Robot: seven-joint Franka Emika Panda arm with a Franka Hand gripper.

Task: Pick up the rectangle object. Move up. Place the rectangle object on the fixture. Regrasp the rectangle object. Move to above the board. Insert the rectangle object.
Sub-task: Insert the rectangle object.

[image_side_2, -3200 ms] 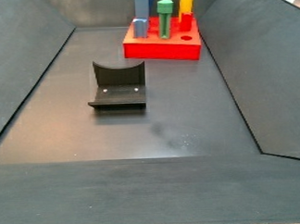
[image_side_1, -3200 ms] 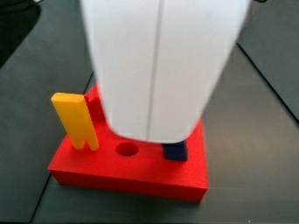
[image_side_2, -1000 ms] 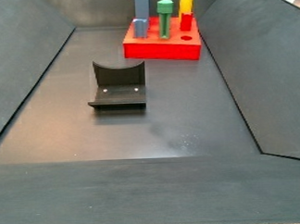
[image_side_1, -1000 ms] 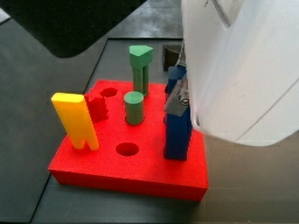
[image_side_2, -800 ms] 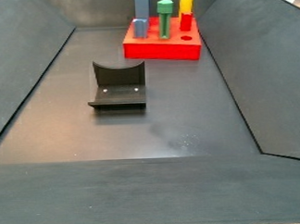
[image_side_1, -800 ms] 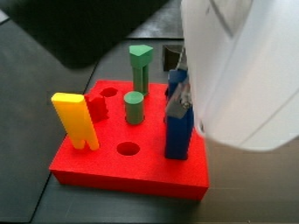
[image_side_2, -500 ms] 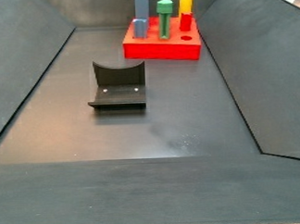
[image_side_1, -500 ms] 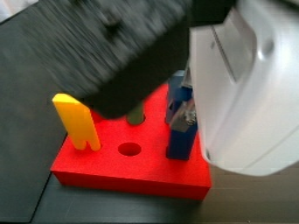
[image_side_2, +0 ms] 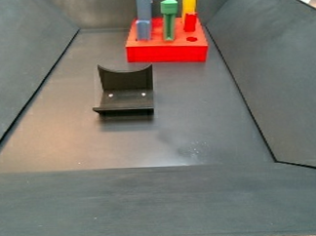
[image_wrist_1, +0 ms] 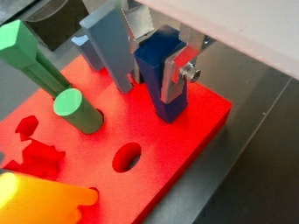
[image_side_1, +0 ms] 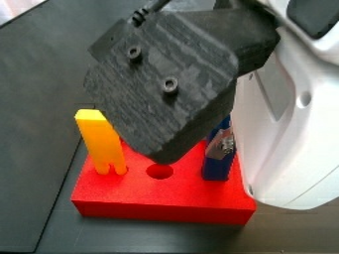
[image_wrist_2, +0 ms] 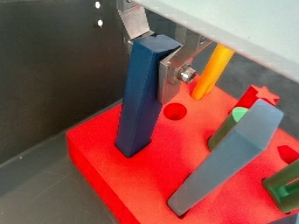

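We see the gripper (image_wrist_2: pixel 158 44) above the board (image_wrist_2: pixel 140 171), its fingers (image_wrist_2: pixel 177 66) seemingly clamped on the upright rectangle object (image_wrist_2: pixel 142 96) seated there.

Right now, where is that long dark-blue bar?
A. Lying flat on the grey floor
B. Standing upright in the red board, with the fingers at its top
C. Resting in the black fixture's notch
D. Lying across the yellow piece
B: in both wrist views the rectangle object stands upright in the board, with the gripper at its top end and a silver finger against its side.
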